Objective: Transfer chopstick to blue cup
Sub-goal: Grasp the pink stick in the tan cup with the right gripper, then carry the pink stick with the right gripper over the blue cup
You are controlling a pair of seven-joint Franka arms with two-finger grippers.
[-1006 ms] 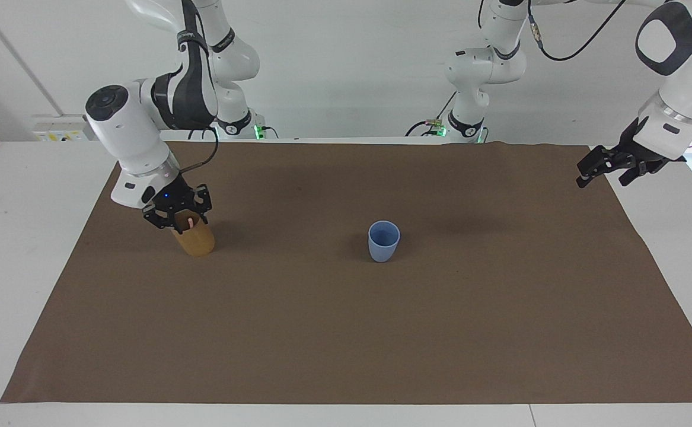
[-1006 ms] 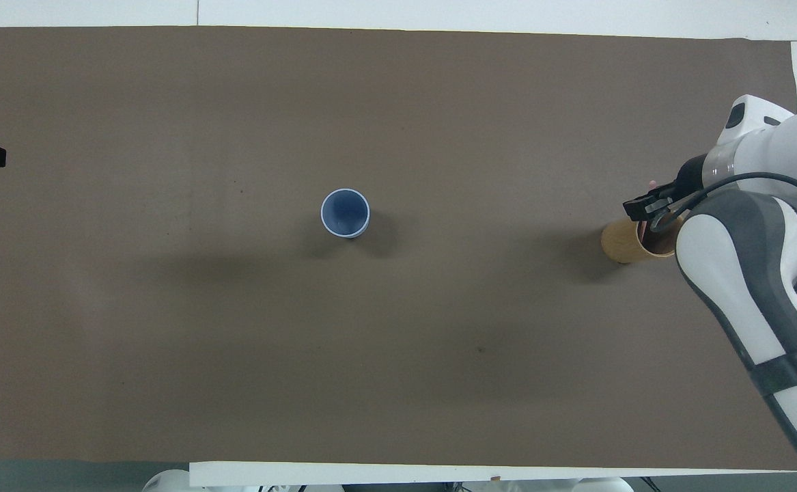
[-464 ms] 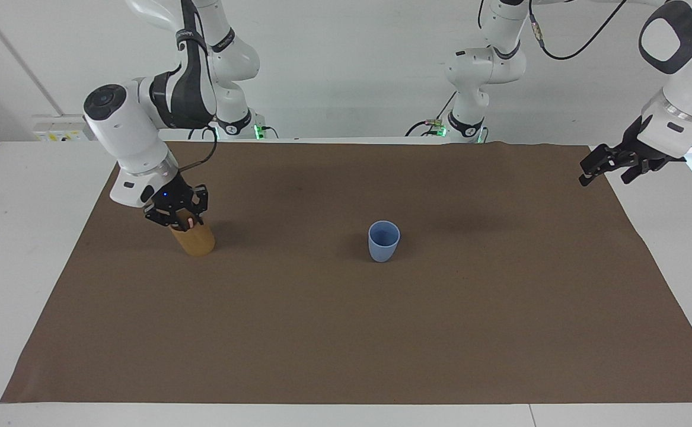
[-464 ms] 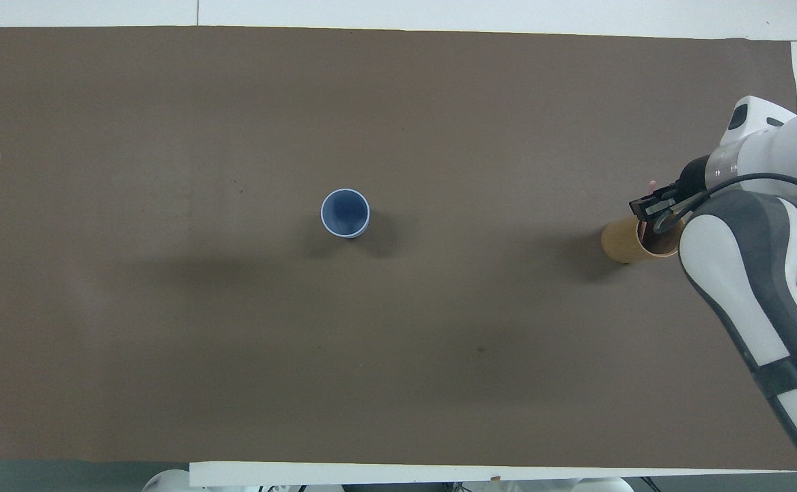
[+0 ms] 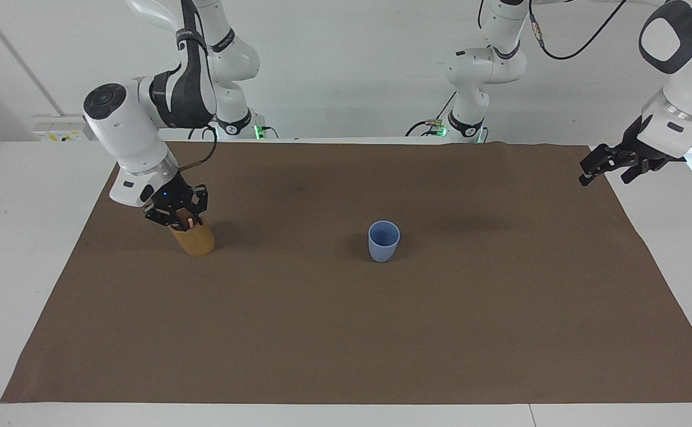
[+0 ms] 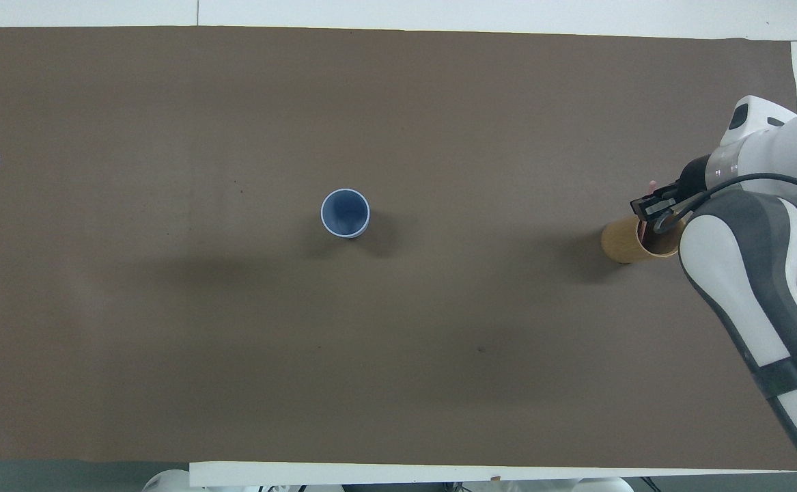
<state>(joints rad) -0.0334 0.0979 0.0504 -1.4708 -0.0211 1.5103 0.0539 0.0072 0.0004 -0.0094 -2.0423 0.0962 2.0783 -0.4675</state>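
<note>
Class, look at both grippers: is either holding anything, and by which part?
The right gripper is around the chopstick's top end in the tan cup; a firm grip cannot be told. The left gripper holds nothing.

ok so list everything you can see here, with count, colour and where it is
chopstick: one, pale pink, standing in the tan cup, top end between the right tool's fingers
blue cup: one, light blue, upright near the middle of the brown mat, nothing seen in it
tan cup: one, tan-yellow, on the mat toward the right arm's end of the table
brown mat: one, brown, covering most of the table
table: one, white, under the mat
right tool: one, black, at the tan cup's mouth, around the chopstick's top
left tool: one, black, open, waiting in the air over the mat's edge at the left arm's end
</note>
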